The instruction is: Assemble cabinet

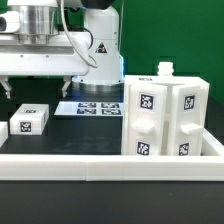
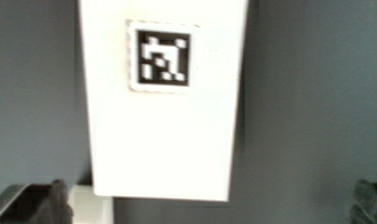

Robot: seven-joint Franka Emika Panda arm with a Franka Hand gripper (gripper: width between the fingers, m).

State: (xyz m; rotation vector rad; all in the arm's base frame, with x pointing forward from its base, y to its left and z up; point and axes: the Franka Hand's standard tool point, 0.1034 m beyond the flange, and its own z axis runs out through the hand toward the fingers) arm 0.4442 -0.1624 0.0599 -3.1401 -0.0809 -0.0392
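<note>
The cabinet, a large white box with black-and-white tags and small knobs on its front panels, stands upright on the exterior view's right. A loose white tagged block lies on the dark table at the exterior view's left. My gripper hangs just above that block with its jaws wide apart and nothing in them. In the wrist view the block is a long white piece with one tag. It lies ahead of my gripper, closer to one dark fingertip.
The marker board lies flat behind the block, under the arm's base. A long white border rail runs along the table's front edge. Another small white piece sits at the far left edge.
</note>
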